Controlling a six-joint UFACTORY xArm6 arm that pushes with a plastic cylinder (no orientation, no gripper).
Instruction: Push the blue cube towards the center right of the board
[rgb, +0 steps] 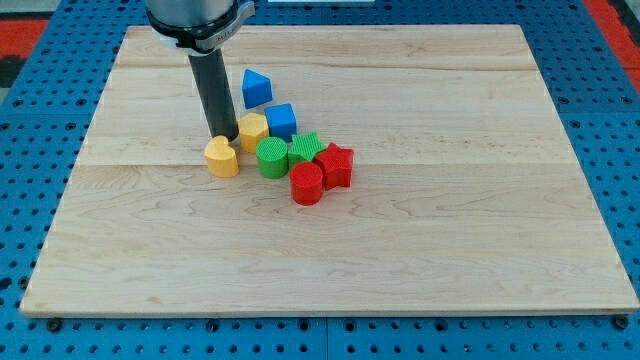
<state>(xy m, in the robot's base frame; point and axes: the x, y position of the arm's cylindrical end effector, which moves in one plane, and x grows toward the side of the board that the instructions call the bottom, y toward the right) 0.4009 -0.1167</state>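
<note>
While no container shows anywhere, the wooden board (420, 240) carries every block, lying on a blue pegboard (30, 140) that frames it on all sides.

My tip (222, 136) has no jaws to open or close; it is a plain dark rod and holds nothing. It stands at the upper edge of the yellow heart (222, 157), apparently touching it, and just left of the yellow hexagon (252, 130). The upper part of the arm is cut off by the view's top, so only the rod and its collar show.

The blue cube (281, 121) sits left of the board's centre, in the upper half, touching the yellow hexagon on its left side. One flat face of it faces the view's bottom; being a cube, it has no long axis to speak of. Part of its lower left face is hidden behind the hexagon.

The blue triangle (256, 87) stands apart above the cube. Below the cube the green cylinder (271, 157) and green star (304, 149) sit side by side, with the red star (335, 163) and red cylinder (306, 184) packed against them. The green star is partly covered by its neighbours, but its upper points are easy to make out.
</note>
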